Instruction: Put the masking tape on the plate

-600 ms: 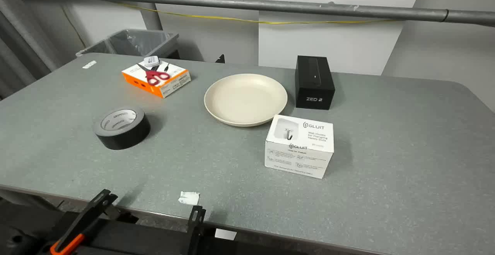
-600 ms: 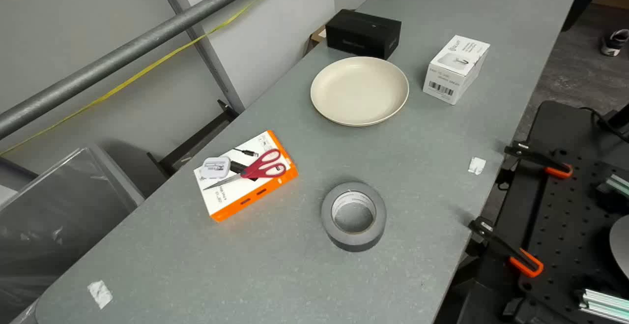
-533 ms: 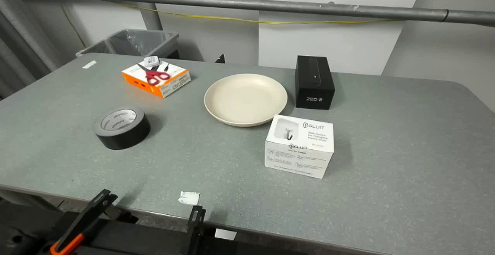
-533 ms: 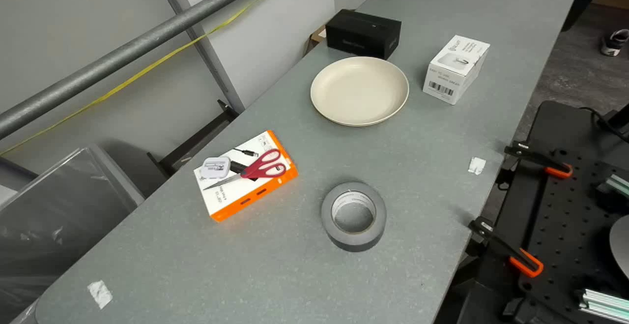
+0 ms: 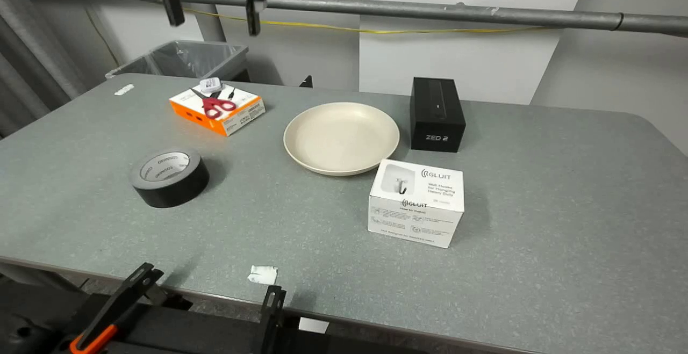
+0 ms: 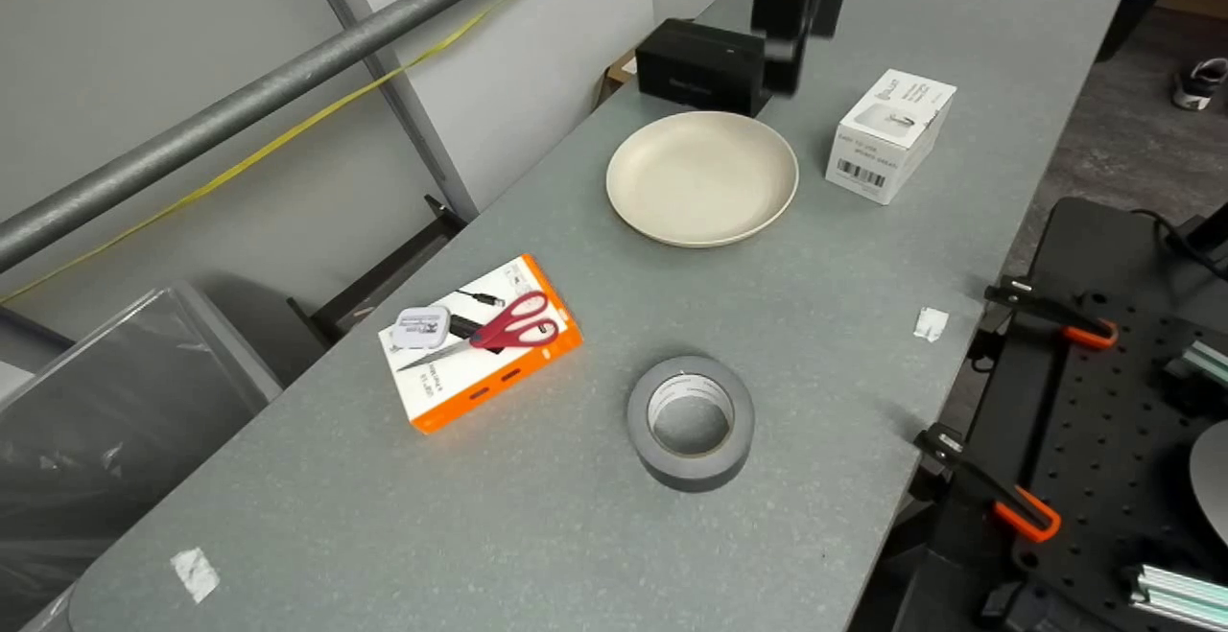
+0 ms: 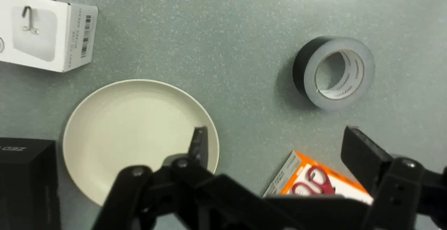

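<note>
Wrist view: gripper (image 7: 276,132) spread, empty; masking tape (image 7: 310,78) lies right of plate (image 7: 136,135). Likely approach step; next, align over tape, descend.

A patch of glare whitens the worktop (image 7: 237,48) beyond the blurred end effector (image 7: 275,129) in the wrist view, shadows soft.

By its fittings, a lab or workshop (I cannot tell which). In an exterior view, black-and-orange clamps (image 6: 988,483) reach from a black perforated board (image 6: 1113,421) to a speckled grey surface (image 6: 815,325), with a ribbed silver bar (image 6: 1185,594) close by. In both exterior views, a grey pipe (image 5: 344,5) crosses pale wall panels (image 5: 457,56), and a clear-lined grey bin (image 5: 228,64) stands past the surface.
</note>
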Available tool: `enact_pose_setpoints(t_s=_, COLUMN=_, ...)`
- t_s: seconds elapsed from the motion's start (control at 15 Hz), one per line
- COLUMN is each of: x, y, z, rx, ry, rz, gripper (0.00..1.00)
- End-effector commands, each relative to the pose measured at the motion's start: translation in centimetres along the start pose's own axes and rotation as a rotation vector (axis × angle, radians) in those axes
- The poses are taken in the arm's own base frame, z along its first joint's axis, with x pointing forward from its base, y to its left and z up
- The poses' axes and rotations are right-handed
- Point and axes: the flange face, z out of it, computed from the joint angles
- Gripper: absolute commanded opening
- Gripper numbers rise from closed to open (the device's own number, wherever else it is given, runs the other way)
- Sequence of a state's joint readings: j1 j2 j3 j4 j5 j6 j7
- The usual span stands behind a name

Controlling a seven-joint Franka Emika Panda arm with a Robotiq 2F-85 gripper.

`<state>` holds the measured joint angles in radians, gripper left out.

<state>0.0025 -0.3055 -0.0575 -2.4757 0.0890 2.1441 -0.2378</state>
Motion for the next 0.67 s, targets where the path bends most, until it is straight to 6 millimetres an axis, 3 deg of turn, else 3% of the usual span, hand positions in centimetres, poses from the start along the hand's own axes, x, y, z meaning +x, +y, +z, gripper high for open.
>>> enact_pose_setpoints(t_s=0.0, x=0.5, y=-5.2, z=6.7, rx=-0.106, ry=-0.016, rz=-0.145, gripper=1.0)
enact_pose_setpoints(t_s=0.13, x=0.8, y=-6.9, z=8.3, rx=-0.115, ry=-0.01, rz=-0.173, gripper=1.0)
enact_pose_setpoints(t_s=0.2, x=0.4, y=-6.0, z=7.5, rx=-0.089, ry=-0.026, rz=-0.152, gripper=1.0)
enact_pose_setpoints(t_s=0.33, x=0.6, y=-7.1, z=8.7, rx=-0.091, ry=-0.031, rz=-0.173, gripper=1.0)
enact_pose_setpoints(t_s=0.6, x=0.7, y=-6.9, z=8.7, rx=-0.091, ry=-0.028, rz=-0.169, gripper=1.0)
